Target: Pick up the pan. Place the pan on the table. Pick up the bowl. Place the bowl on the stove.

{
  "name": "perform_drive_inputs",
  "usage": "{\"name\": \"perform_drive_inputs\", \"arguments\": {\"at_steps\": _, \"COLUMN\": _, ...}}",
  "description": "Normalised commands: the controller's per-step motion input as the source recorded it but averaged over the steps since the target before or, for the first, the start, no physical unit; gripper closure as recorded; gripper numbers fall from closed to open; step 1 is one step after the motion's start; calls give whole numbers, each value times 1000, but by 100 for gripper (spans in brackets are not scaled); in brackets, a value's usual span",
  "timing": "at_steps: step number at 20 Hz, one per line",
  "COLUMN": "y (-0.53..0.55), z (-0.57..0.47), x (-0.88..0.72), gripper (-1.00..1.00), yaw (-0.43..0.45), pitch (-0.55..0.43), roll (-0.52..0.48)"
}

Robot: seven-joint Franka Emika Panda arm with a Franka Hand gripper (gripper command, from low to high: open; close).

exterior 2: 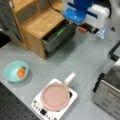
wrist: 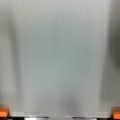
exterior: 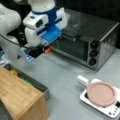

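Bowl (exterior 2: 16,71) shows in just a front view, at nine o'clock. Pan (exterior 2: 55,96) sits on stove (exterior 2: 40,108); gripper (exterior: 37,52) hangs spread, well apart, over open table (exterior: 65,75).

Mock kitchen: toaster oven (exterior: 85,42), stove (exterior 2: 53,106), grey table (exterior 2: 82,60).

I am seeing a silver toaster oven (exterior: 86,43) sitting toward 1 o'clock in a front view, its three dark knobs (exterior: 93,53) stacked down its right end; in a front view it is showing only at 4 o'clock (exterior 2: 110,87). A light wooden block (exterior: 21,98) is filling 8 o'clock, and a grey drawer (exterior 2: 58,35) is standing open from it at 9 o'clock, something green lying inside.
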Motion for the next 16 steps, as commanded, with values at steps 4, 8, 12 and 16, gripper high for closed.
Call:
{"name": "perform_drive_inputs", "arguments": {"at_steps": 4, "y": -2, "z": 13, "x": 10, "gripper": -100, "yaw": 72, "pitch": 27, "roll": -15}}
{"name": "perform_drive_inputs", "arguments": {"at_steps": 8, "y": -6, "z": -1, "x": 15, "gripper": -100, "yaw": 68, "pitch": 20, "roll": -27}}
{"name": "perform_drive_inputs", "arguments": {"at_steps": 12, "y": -48, "z": -50, "x": 24, "gripper": -100, "yaw": 79, "pitch": 7, "roll": -31}}
{"name": "perform_drive_inputs", "arguments": {"at_steps": 16, "y": -62, "z": -84, "x": 19, "gripper": -100, "yaw": 78, "pitch": -5, "roll": -27}}
